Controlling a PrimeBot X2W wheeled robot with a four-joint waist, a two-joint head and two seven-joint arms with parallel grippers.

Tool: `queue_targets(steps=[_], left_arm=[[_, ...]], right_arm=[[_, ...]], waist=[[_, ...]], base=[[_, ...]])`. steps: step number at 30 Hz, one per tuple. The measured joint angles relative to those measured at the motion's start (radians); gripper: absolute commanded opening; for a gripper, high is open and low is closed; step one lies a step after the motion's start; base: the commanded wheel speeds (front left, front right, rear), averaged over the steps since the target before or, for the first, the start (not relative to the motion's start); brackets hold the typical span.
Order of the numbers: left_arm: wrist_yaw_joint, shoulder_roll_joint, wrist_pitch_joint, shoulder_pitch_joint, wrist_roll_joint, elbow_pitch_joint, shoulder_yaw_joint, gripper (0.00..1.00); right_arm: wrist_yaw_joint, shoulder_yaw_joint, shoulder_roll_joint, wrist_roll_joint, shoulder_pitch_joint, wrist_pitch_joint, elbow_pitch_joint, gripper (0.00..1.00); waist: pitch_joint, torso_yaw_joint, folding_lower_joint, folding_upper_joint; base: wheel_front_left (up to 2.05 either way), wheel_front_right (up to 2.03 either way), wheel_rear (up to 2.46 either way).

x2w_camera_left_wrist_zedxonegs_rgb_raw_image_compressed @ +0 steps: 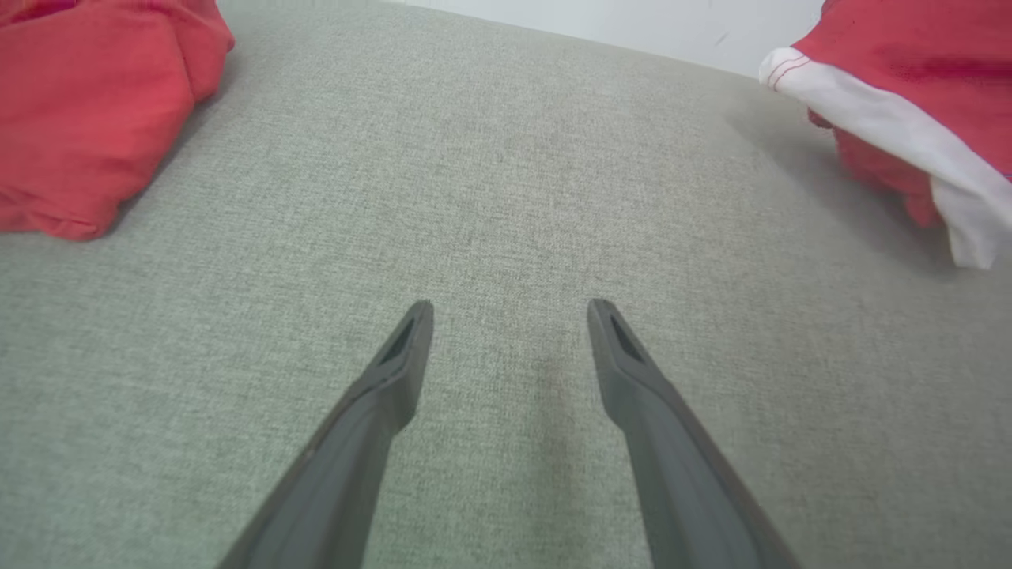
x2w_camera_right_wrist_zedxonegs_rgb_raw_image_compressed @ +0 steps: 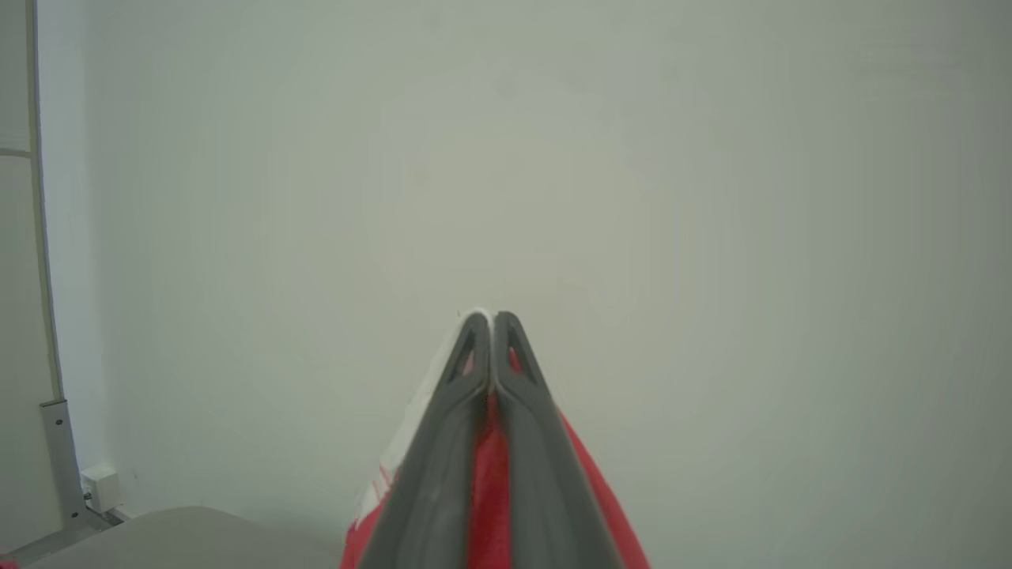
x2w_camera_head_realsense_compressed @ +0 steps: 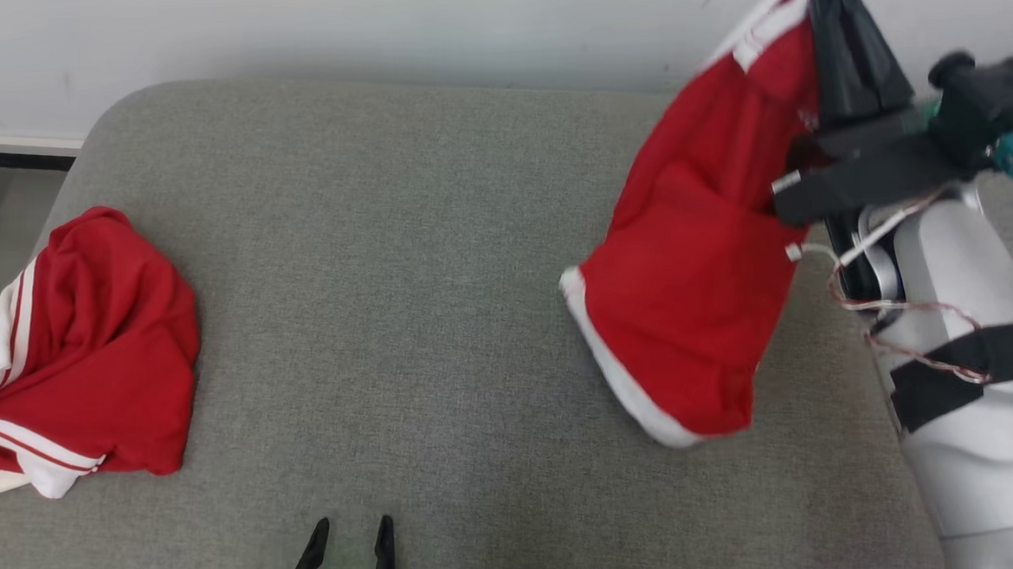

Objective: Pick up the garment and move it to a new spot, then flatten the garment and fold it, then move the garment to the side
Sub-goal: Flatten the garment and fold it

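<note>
While the red garment (x2w_camera_head_realsense_compressed: pixel 689 292) is held up over the grey cushion (x2w_camera_head_realsense_compressed: pixel 402 281) at the far right, a broad bare stretch of cushion is left open between it and a second red garment (x2w_camera_head_realsense_compressed: pixel 85 341). The right jaws are seen pressed together on a white-striped edge of the held garment. Red and white cloth is pinched between the right fingers (x2w_camera_right_wrist_zedxonegs_rgb_raw_image_compressed: pixel 443 442), which are pointed up against the pale wall (x2w_camera_head_realsense_compressed: pixel 371 23). From that grip the cloth is hung in a loose fold, its white hem (x2w_camera_head_realsense_compressed: pixel 615 374) lowest and nearest the middle. Whether that hem touches the cushion cannot be told. The second garment is bunched at the cushion's left edge, beside a strip of floor (x2w_camera_head_realsense_compressed: pixel 0 216), with its white-striped parts turned toward that edge. The cushion's far edge is set along the wall, and its far left corner is rounded. The left jaws are spread wide with nothing between them. The left fingers (x2w_camera_left_wrist_zedxonegs_rgb_raw_image_compressed: pixel 395 379) are held low over bare cushion at the near side, well apart from both garments.
</note>
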Motion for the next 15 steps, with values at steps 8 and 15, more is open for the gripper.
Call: queue_targets(steps=[8, 15], left_arm=[[0.007, 0.0, 0.0, -0.017, -0.008, -0.002, -0.027, 1.0], [0.007, 0.0, 0.0, -0.018, -0.015, 0.009, -0.045, 1.0]], right_arm=[[0.0, 0.106, 0.036, 0.032, -0.09, 0.0, -0.027, 0.0], [0.0, 0.161, 0.04, -0.01, -0.101, 0.001, 0.263, 1.0]], waist=[[0.006, 0.01, 0.0, 0.0], [0.012, 0.032, 0.0, 0.0001]], base=[[0.0, 0.0, 0.0], [0.0, 0.0, 0.0]])
